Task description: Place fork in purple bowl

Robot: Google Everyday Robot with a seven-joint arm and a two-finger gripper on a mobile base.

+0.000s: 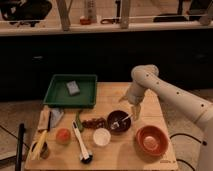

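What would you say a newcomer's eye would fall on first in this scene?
The white arm reaches in from the right, its gripper hanging by the right rim of the purple bowl at the table's middle, where the pale fork appears to rest with one end inside. After that come the green tray at the back left, holding a grey sponge, and the orange-red bowl at the front right.

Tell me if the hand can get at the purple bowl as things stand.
Probably yes. The hand hangs at the right rim of the purple bowl, with nothing between them. The fork slants across the bowl's inside towards the hand. The white cup and orange-red bowl stand apart.
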